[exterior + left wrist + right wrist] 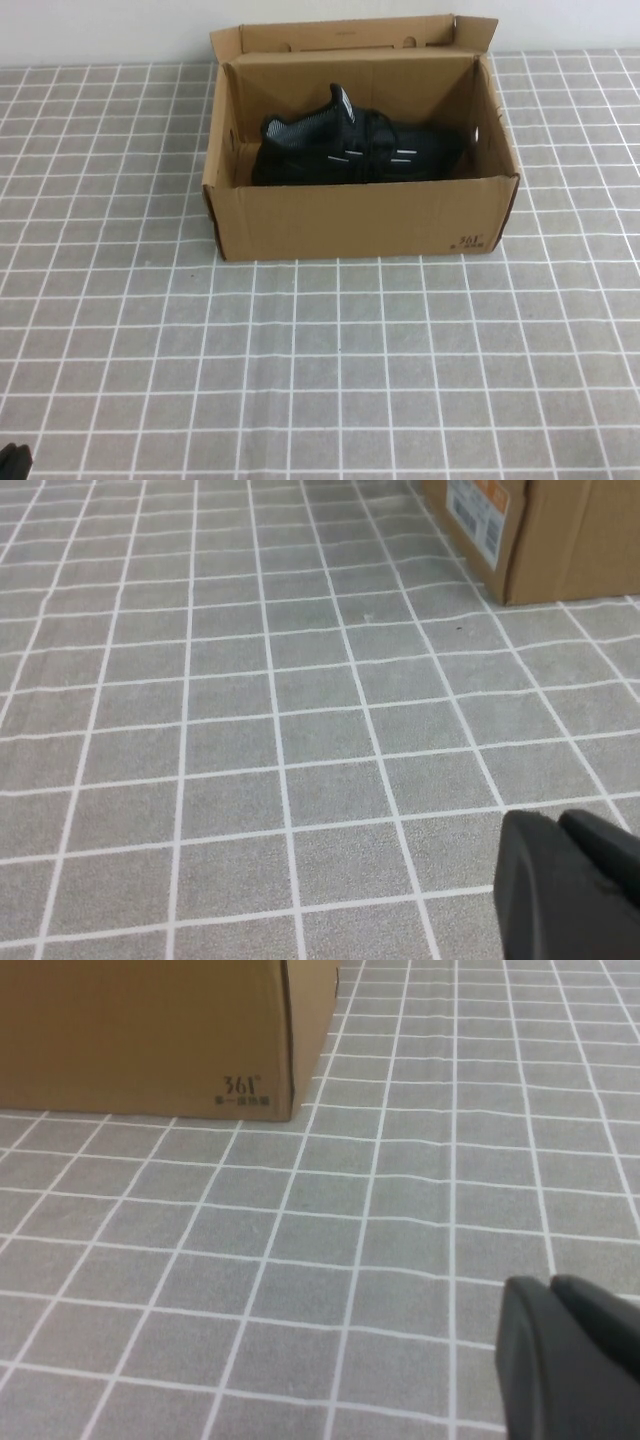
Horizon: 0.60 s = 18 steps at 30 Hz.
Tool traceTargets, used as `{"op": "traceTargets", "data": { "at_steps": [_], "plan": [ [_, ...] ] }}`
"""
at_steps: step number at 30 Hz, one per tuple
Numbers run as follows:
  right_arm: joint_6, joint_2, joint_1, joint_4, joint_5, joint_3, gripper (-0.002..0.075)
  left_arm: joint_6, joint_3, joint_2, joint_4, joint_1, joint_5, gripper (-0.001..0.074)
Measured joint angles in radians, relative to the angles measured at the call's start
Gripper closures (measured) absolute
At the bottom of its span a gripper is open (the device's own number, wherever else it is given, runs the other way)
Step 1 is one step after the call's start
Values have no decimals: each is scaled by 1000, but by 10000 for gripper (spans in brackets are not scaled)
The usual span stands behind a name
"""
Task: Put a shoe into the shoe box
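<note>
High view — one shoe point(355, 150) inside one shoe box point(365, 222).

Front corner print: you can read "361°" in dark figures on the shoe box point(150, 1030) — the smaller line beneath it is illegible.
End-wall sticker: a white and orange label on the same box — its text is unreadable.
</note>
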Motion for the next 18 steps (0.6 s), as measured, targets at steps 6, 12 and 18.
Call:
{"op": "traceTargets", "data": {
  "at_steps": [6, 12, 18],
  "plan": [
    [0, -2, 0, 0, 0, 0, 743, 0, 0, 0, 0, 2, 6, 736],
    [0, -2, 0, 0, 0, 0, 742, -2, 0, 0, 0, 4, 6, 736],
    [0, -2, 0, 0, 0, 0, 742, -2, 0, 0, 0, 4, 6, 736]
  ]
}}
